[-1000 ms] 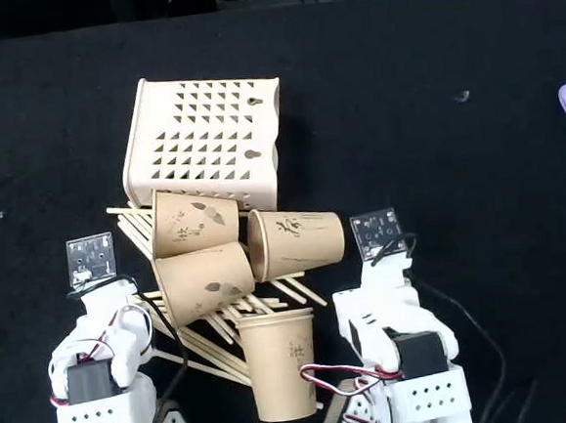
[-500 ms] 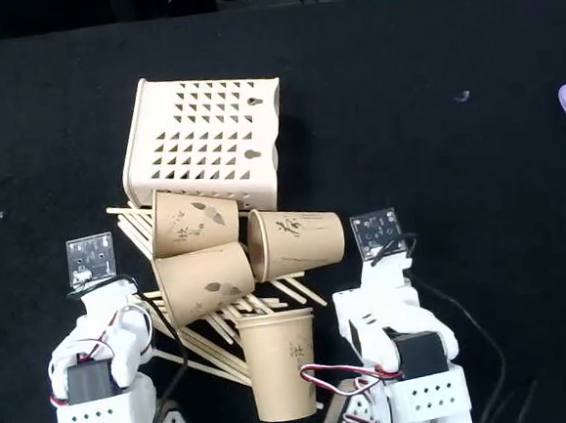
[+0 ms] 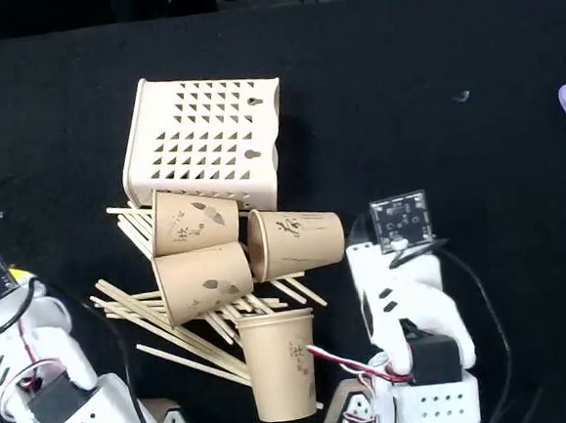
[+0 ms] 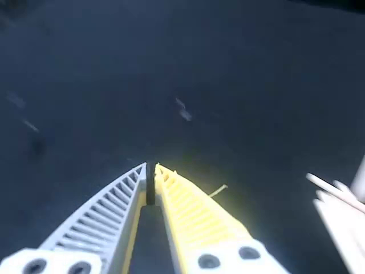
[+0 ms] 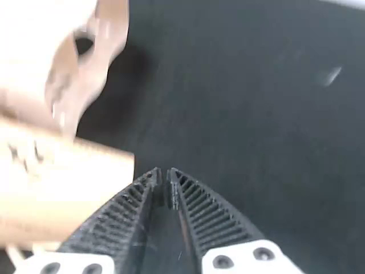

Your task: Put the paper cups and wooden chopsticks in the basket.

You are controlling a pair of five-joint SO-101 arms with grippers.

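The basket (image 3: 204, 144) lies tipped on its side, far back on the black table (image 3: 479, 206). Four paper cups (image 3: 203, 281) lie just in front of it, on top of the spread wooden chopsticks (image 3: 164, 324). Your left gripper (image 4: 150, 168) and right gripper (image 5: 162, 173) are both squeezed tight on nothing. Open the right jaws wide first. Then pinch the middle cup (image 3: 295, 242) softly, so it doesn't squash.

Likely a robotics lab bench: black-draped table (image 3: 494, 156), white printed arms (image 3: 408, 305), exposed servo cables (image 3: 349, 363).
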